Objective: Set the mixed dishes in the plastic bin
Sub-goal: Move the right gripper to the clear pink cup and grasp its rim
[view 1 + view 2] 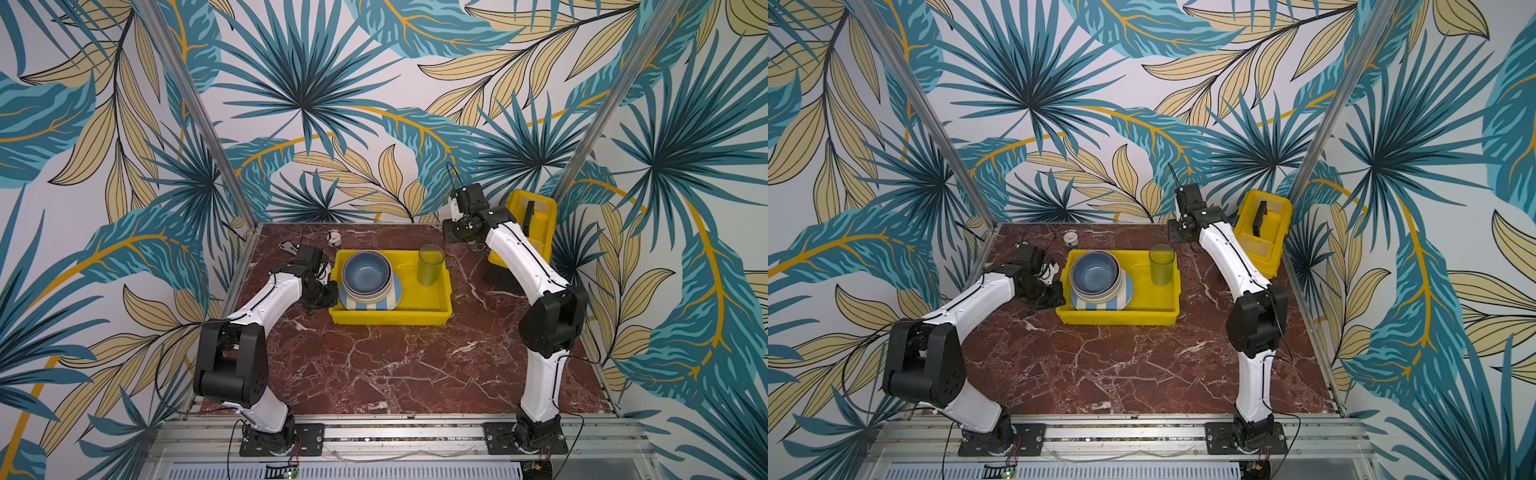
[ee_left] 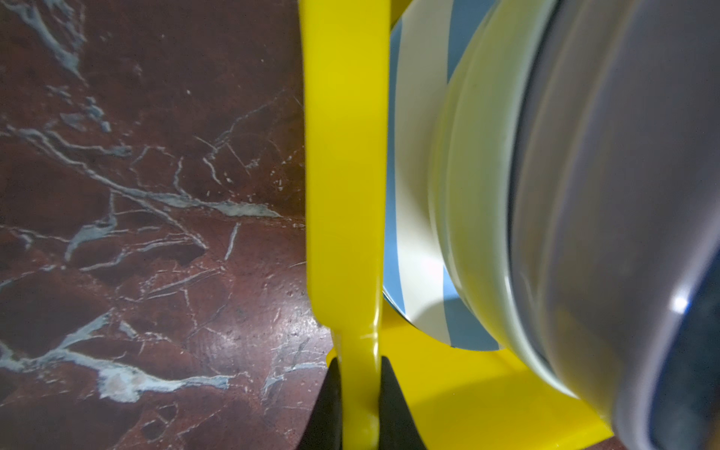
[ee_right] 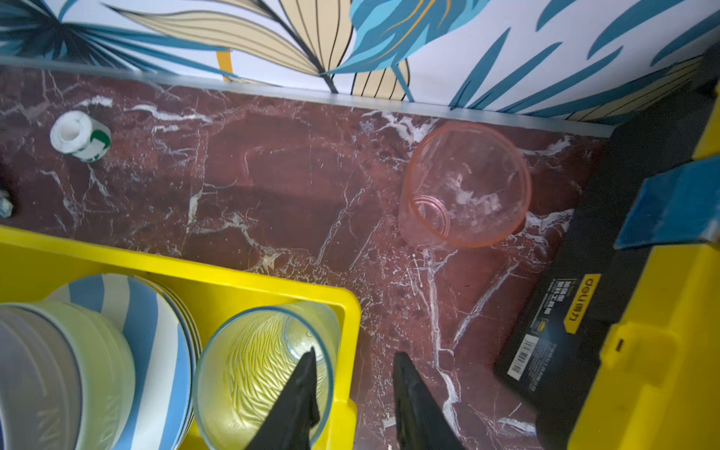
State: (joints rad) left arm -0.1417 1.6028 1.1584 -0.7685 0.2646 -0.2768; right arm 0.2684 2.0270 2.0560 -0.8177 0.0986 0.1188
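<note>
Yellow plastic bin (image 1: 390, 318) sits mid-table, and the left gripper (image 2: 358, 360) pinches its left rim tight. Inside, a blue bowl (image 1: 365, 270) tops a stack on a striped plate (image 1: 370, 305). A clear tumbler (image 1: 431, 266) stands in the bin's far corner. The right gripper (image 3: 354, 352) hangs above, jaws apart, holding nothing. A pink tumbler (image 3: 467, 183) stands by the back wall.

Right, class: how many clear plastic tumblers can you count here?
2. The blue-rimmed tumbler stands inside the bin, beside the stacked dishes; the pinkish tumbler stands on the table outside it, near the toolbox, clear only in the right wrist view.
</note>
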